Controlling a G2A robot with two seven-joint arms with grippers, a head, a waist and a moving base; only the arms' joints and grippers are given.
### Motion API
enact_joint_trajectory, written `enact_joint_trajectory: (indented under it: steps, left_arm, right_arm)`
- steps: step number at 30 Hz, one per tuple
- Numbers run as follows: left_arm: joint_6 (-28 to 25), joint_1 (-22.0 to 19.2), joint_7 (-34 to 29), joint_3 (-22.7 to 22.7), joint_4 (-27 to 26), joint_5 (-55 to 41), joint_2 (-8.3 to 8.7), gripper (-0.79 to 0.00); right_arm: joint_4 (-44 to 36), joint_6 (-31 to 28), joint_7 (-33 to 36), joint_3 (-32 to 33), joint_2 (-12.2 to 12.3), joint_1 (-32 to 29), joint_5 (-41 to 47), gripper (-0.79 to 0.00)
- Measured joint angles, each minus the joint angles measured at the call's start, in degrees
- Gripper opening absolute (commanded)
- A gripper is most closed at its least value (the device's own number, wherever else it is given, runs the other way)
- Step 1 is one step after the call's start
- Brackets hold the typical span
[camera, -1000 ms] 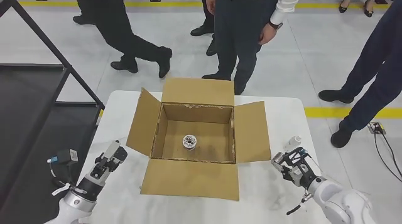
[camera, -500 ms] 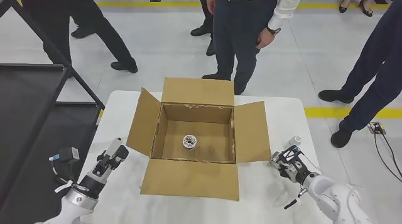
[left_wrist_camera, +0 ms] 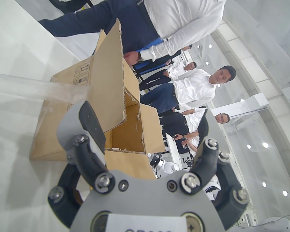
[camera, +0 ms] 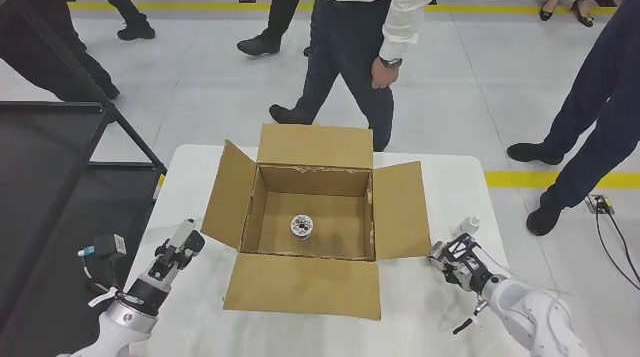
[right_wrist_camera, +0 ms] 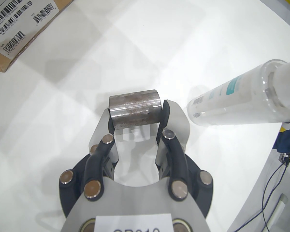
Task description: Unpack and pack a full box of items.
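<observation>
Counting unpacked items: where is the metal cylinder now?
In the right wrist view the metal cylinder is clamped in the right gripper, down at the table right of the cardboard box, beside the white bottle.

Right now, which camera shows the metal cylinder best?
The right wrist view: the cylinder sits close up, clamped in the right pincer. In the top view it is too small to tell; the left wrist view faces the box.

right arm white | right pincer grey plate, black links (silver screws)
</observation>
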Motion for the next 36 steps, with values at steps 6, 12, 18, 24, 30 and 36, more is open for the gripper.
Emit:
enact_joint_trajectory:
  steps: [6,12,18,24,30,36]
  left_arm:
    - [0.01,0.16,0.35,0.1,-0.23,0.27,0.01,0.0]
    - [-0.08,0.41,0.71,0.03,-0.39,0.25,0.02,0.0]
    - [-0.11,0.56,0.87,-0.03,-0.53,0.31,0.04,0.0]
    - [-0.17,0.62,0.89,-0.08,-0.65,0.3,0.07,0.0]
    - [0.04,0.59,0.81,-0.24,-0.8,0.16,0.11,0.0]
    - [0.3,0.4,0.75,-0.2,-0.89,0.15,0.15,0.0]
  right_arm:
    - [-0.88,0.21,-0.37,-0.03,0.3,-0.55,0.15,-0.228]
    - [-1.33,0.21,-0.45,-0.22,0.57,-0.85,0.24,-0.065]
    - [-1.98,0.12,-0.53,-0.22,0.87,-1.21,0.44,-0.04]
    - [-2.65,0.47,-0.49,-0.49,1.08,-1.49,0.71,-0.028]
    - [-2.98,0.65,-0.61,-0.71,1.29,-1.56,0.98,-0.028]
    - [-4.28,0.82,-0.62,-0.47,1.59,-2.24,1.08,-0.028]
